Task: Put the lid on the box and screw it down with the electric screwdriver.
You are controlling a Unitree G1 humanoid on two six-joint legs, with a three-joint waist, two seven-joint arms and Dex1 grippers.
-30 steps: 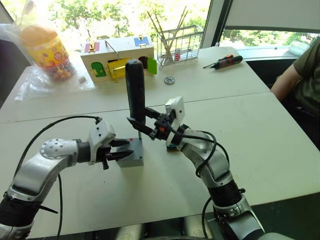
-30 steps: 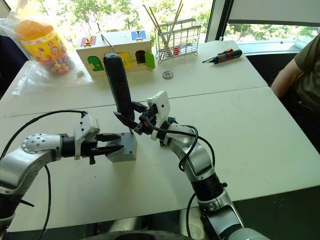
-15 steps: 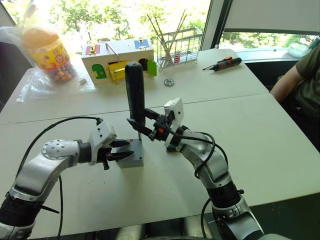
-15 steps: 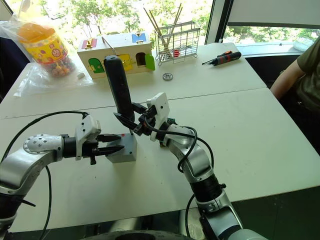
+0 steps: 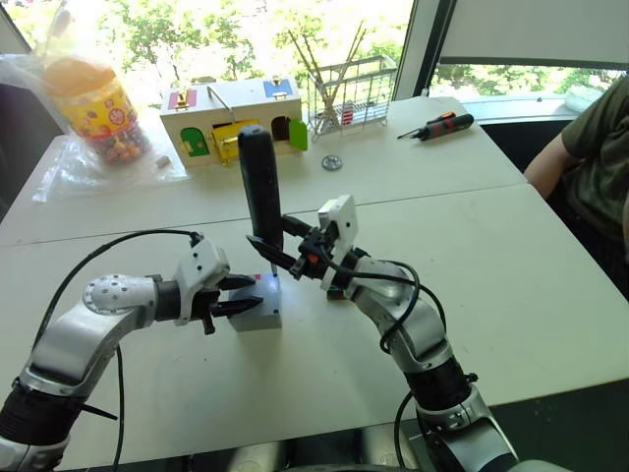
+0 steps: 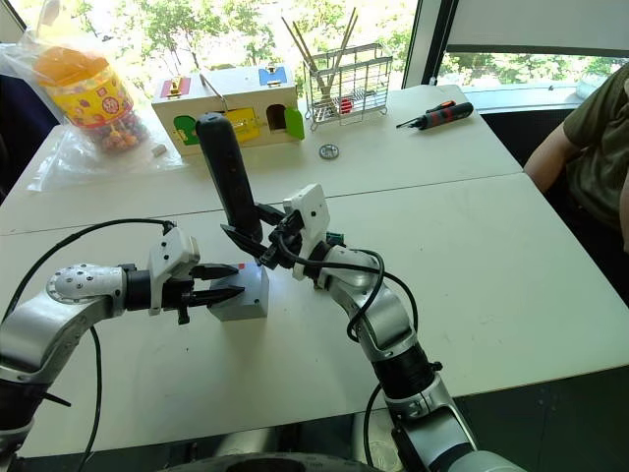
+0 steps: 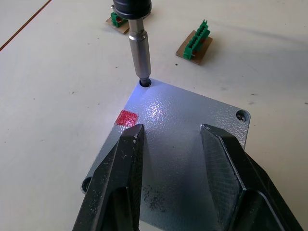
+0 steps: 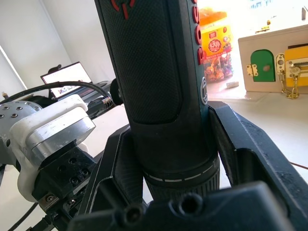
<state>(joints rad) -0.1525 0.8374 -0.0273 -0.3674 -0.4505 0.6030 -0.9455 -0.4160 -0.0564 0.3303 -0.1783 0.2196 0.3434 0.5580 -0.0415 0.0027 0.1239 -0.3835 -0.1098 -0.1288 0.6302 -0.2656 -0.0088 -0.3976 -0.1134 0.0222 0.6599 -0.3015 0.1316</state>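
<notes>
1. We think the electric screwdriver [image 5: 261, 192] is stiff and a bit top-heavy, because it is long and thick. Low down near the tip looks like the best place to hold it, and that is where our right gripper [image 5: 282, 245] squeezes it now, fingers tight on both sides.
2. The tool is black, with a short metal bit (a little light shines at the tip). It stands almost straight up, and the bit sits in a corner hole of the lid [image 7: 178, 139].
3. The lid is a flat grey square with a bumpy top, a red mark and round holes in its corners. It looks hard and light, so we think it could slide.
4. The lid lies on the box [image 5: 257, 305], near the middle of the white table [image 5: 511, 265].
5. Our left gripper [image 5: 246, 295] has its two fingers apart by a middling gap, resting over the lid and holding nothing.
</notes>
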